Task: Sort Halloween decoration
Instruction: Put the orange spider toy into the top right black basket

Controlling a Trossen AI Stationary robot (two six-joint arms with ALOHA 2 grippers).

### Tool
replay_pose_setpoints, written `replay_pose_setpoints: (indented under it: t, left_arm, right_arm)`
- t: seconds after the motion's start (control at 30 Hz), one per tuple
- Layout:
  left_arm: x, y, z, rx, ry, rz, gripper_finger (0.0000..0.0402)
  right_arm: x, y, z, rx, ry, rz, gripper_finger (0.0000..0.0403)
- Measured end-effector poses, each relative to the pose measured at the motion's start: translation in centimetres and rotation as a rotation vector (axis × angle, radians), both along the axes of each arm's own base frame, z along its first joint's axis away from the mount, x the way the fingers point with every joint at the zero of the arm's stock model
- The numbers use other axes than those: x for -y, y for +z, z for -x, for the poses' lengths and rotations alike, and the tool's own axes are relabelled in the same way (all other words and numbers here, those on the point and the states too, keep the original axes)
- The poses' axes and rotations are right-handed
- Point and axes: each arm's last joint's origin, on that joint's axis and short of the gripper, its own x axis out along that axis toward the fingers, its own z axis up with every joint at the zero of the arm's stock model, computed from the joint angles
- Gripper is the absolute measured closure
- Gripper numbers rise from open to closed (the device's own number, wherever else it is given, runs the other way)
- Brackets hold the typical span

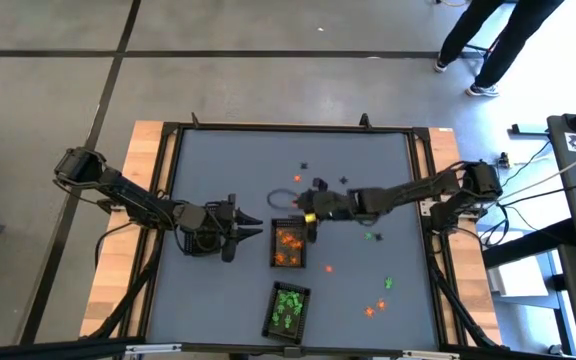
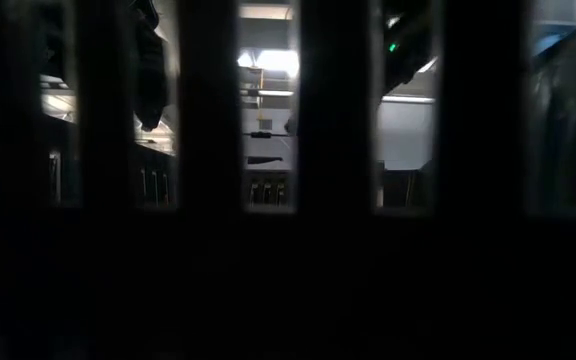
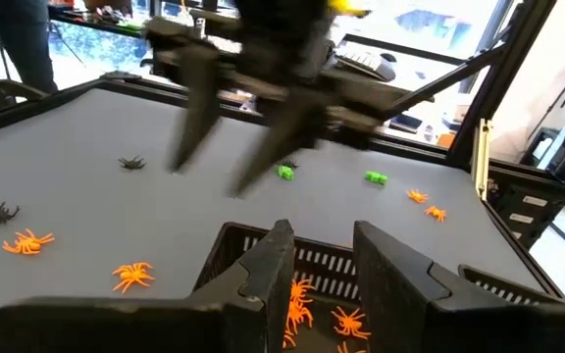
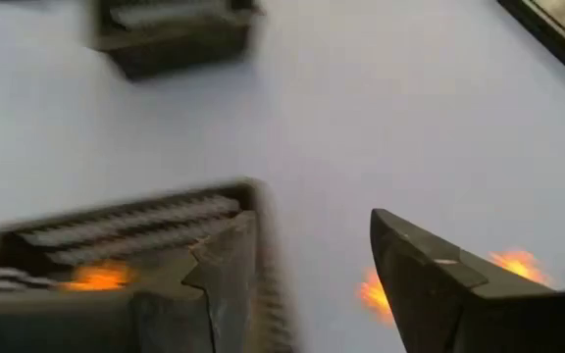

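Note:
The Halloween decoration is a scatter of tiny spiders on the grey table: orange ones (image 3: 27, 241), black ones (image 3: 130, 163) and green ones (image 3: 375, 177). A dark slatted tray (image 1: 288, 248) at mid-table holds several orange spiders (image 3: 307, 304). A second tray (image 1: 288, 310) near the front edge holds green ones. My right gripper (image 1: 308, 222) hangs open over the orange tray's far right corner, fingers slanting down with nothing between them (image 4: 307, 224). My left gripper (image 1: 258, 232) stands open and level just left of that tray, its fingers (image 3: 322, 230) empty.
Loose orange and green spiders (image 1: 370, 310) lie toward the front right, and black ones (image 1: 343, 181) behind the right gripper. Another dark tray (image 4: 165, 34) shows beyond the orange tray in the right wrist view. A person's legs (image 1: 488, 50) stand past the far edge. The low view is dark.

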Motion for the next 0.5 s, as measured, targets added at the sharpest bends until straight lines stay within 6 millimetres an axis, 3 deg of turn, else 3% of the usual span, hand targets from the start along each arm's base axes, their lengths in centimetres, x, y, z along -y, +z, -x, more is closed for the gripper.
replay_pose_setpoints:
  t: [0.13, 0.23, 0.33, 0.5]
  left_arm:
    - [0.0, 0.0, 0.0, -0.005, -0.006, 0.0, 0.03]
    - [0.1, -0.3, 0.0, -0.027, -0.021, -0.004, 0.03]
    - [0.0, -0.5, 0.1, -0.051, -0.018, -0.012, 0.03]
    - [0.0, -0.4, 0.1, -0.044, -0.016, -0.011, 0.03]
  right_arm:
    - [2.9, -1.1, 0.8, -0.139, -0.056, -0.058, 0.0205]
    - [3.0, -1.6, 1.6, -0.237, -0.047, -0.133, 0.0216]
    - [0.5, -1.7, 2.0, -0.277, 0.032, -0.144, 0.0232]
    - [-6.0, -1.5, 3.6, -0.32, 0.167, -0.162, 0.0253]
